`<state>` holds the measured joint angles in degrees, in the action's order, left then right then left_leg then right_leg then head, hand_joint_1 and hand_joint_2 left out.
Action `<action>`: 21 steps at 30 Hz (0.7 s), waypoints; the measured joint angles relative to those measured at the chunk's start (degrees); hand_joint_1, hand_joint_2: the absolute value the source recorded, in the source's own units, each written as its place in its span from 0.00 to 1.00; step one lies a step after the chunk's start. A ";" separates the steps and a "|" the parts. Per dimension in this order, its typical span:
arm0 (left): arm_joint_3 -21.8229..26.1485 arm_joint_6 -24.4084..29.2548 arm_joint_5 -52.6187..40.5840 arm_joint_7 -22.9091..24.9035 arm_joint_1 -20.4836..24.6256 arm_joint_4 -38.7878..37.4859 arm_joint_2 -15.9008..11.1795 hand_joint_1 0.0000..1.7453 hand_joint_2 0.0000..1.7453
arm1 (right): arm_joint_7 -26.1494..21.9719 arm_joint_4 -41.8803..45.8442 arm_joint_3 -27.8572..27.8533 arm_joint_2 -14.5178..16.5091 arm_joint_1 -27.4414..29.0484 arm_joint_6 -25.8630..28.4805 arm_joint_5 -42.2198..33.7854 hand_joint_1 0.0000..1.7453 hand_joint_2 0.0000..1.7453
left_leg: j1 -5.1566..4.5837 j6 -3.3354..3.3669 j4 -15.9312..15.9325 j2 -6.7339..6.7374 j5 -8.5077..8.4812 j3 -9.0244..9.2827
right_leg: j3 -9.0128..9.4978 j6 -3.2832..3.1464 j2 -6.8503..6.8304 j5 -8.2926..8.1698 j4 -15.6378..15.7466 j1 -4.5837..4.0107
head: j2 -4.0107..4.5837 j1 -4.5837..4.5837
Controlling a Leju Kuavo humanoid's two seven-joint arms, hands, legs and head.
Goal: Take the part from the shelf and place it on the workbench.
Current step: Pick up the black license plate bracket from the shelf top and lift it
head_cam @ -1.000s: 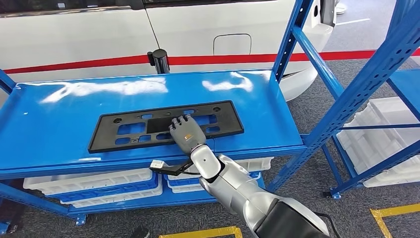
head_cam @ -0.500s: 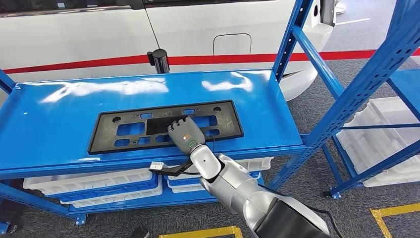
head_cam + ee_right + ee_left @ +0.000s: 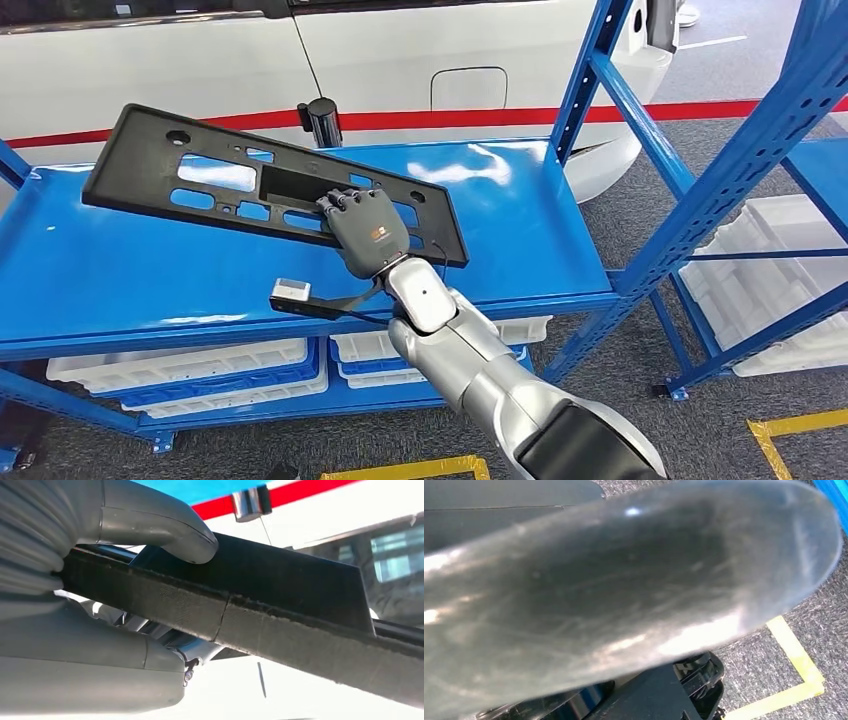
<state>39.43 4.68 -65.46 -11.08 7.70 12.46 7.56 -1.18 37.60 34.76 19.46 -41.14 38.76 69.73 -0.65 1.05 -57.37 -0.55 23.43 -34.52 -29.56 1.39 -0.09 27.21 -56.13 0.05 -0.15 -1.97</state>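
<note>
The part is a long black plastic plate (image 3: 210, 180) with several cut-outs. My right hand (image 3: 365, 232) grips its near edge toward the right end and holds it lifted off the blue shelf (image 3: 520, 230), tilted with its left end raised high. In the right wrist view the thick grey thumb (image 3: 165, 530) presses on one face of the black plate (image 3: 280, 605) and the fingers clamp the other face.
Blue shelf uprights (image 3: 700, 200) stand to the right. White bins (image 3: 180, 375) sit on the lower shelf level, and more white bins (image 3: 770, 270) lie at the right. A white vehicle (image 3: 300, 60) with a red barrier belt in front of it stands behind the shelf. Yellow floor tape (image 3: 800, 430) marks the carpet.
The plate lay flat on the shelf with my right hand on its near edge; now the hand has lifted it, swinging its left end up and back.
</note>
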 joint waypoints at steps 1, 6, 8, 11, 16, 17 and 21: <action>0.01 0.02 0.18 -0.20 -0.03 0.00 -0.01 0.00 0.00 | -1.87 1.58 -0.48 0.01 0.42 0.08 -2.04 1.00 1.00 | 0.00 0.00 0.00 0.00 -0.01 -0.02 | -0.01 0.01 0.00 -0.01 0.00 0.00 | 0.00 0.00; 0.08 0.36 1.22 -1.59 -0.42 0.00 -0.08 0.00 0.00 | -9.46 15.56 -1.34 -0.43 2.54 -0.79 -18.03 1.00 1.00 | -0.01 -0.01 -0.01 -0.03 -0.03 -0.15 | -0.17 0.04 -0.01 -0.03 0.00 0.01 | 0.00 0.00; 0.14 0.54 1.57 -2.18 -0.63 0.00 -0.13 0.00 0.00 | -11.09 22.49 -1.33 -1.07 3.18 -2.52 -26.27 1.00 1.00 | -0.01 -0.01 -0.01 -0.04 -0.03 -0.20 | -0.21 0.04 -0.01 -0.03 0.00 0.01 | 0.00 0.00; 0.29 0.20 1.95 -3.25 -0.91 0.00 -0.26 0.00 0.25 | -13.48 32.00 -1.32 -2.44 4.13 -5.29 -36.72 1.00 1.00 | -0.02 -0.01 -0.01 -0.02 -0.03 -0.27 | -0.27 0.04 0.00 -0.03 0.00 0.01 | 0.00 0.00; 0.37 -0.28 2.04 -4.18 -1.11 0.00 -0.49 0.00 1.00 | -15.58 40.74 -1.25 -4.24 5.17 -8.17 -42.78 1.00 1.00 | -0.02 -0.01 -0.01 -0.01 -0.03 -0.28 | -0.29 0.05 0.00 -0.04 0.01 0.01 | 0.00 0.01; 0.37 -0.39 2.13 -4.43 -1.15 0.00 -0.55 0.00 1.00 | -16.18 42.12 -1.20 -4.66 5.38 -9.31 -44.97 1.00 1.00 | -0.01 -0.01 -0.01 -0.02 -0.03 -0.28 | -0.30 0.05 -0.01 -0.04 0.01 0.01 | 0.00 0.01; 0.38 -0.54 2.51 -5.29 -1.44 0.00 -0.83 0.00 1.00 | -17.47 47.96 -1.13 -6.80 6.16 -13.95 -52.79 1.00 1.00 | -0.01 -0.01 -0.01 -0.02 -0.04 -0.28 | -0.29 0.05 0.00 -0.04 0.00 0.01 | 0.00 0.00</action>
<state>39.81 4.14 -62.94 -16.37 6.26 12.46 6.73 -18.65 85.56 33.64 12.66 -34.98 24.81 16.95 -0.66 1.04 -57.38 -0.58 23.40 -34.79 -29.85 1.44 -0.09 27.17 -56.13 0.06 -0.15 -1.97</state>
